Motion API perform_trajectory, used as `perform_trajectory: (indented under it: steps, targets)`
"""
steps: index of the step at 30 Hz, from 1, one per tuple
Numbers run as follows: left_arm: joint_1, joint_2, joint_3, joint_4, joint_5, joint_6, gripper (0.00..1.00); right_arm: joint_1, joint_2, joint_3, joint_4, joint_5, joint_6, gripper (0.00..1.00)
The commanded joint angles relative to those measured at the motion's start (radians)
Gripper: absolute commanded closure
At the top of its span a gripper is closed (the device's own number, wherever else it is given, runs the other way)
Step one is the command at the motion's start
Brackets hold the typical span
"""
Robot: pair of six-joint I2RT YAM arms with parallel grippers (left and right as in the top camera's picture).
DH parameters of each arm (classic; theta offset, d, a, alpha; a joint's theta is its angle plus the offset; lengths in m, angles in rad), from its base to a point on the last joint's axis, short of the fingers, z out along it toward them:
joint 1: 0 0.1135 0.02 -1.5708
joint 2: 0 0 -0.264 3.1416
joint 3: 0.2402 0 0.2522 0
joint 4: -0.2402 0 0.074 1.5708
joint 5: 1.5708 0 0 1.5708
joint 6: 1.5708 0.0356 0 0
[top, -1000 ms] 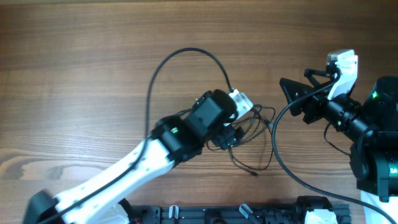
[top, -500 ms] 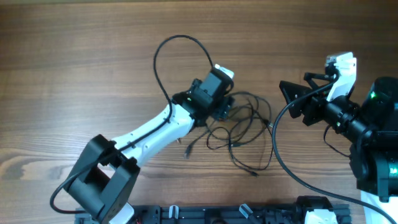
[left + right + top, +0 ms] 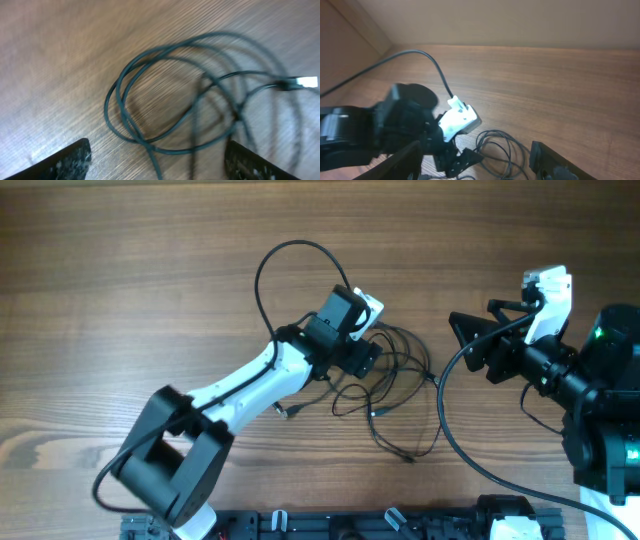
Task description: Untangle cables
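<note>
Cables (image 3: 400, 370) lie bunched mid-frame on the table (image 3: 120, 280), just ahead of our left gripper (image 3: 157, 159), the nearer one, its jaws wide apart and empty. Our right gripper (image 3: 462, 332), also spread and holding nothing, hangs off to the right. We judge the tangle's long axis left-right, with one plug (image 3: 304, 81) pointing right.

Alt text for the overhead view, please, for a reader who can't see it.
A loose tangle of thin black cables lies in the middle of a wooden table, with the left hand open over the tangle's left edge. The right hand hangs open to the right of the tangle, holding nothing.
</note>
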Motion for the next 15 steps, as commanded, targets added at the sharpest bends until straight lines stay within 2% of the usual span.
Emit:
perform_trajectory:
  steps: [1,2,6,7,8,9,10,12,15]
  targets:
    - [0.003,0.044,0.005,-0.012,-0.067,-0.197,0.16,-0.003,-0.003,-0.006,-0.007,0.015,0.010,0.29]
    - [0.003,0.043,0.005,-0.012,-0.061,-0.247,0.16,-0.003,-0.003,-0.006,-0.007,0.017,0.010,0.29]
    - [0.000,0.035,0.005,-0.051,0.042,-0.267,0.21,-0.003,-0.003,-0.006,-0.017,0.045,0.010,0.29]
    - [-0.002,0.035,0.005,-0.071,0.068,-0.286,0.37,-0.003,-0.003,-0.006,-0.018,0.045,0.010,0.29]
    - [-0.002,0.029,0.005,-0.093,0.053,-0.344,0.37,-0.003,-0.003,-0.006,-0.019,0.045,0.010,0.29]
    - [0.000,0.018,0.005,-0.105,0.044,-0.389,0.30,-0.003,-0.003,-0.006,-0.021,0.045,0.010,0.29]
    - [0.000,0.000,0.005,-0.111,0.048,-0.435,0.29,-0.003,-0.003,-0.006,-0.021,0.045,0.010,0.29]
    - [-0.008,-0.023,0.005,-0.103,0.135,-0.483,0.35,-0.003,-0.003,-0.006,-0.021,0.045,0.010,0.29]
    - [-0.043,-0.024,0.005,-0.091,0.341,-0.484,0.46,-0.003,-0.003,-0.006,-0.021,0.045,0.011,0.29]
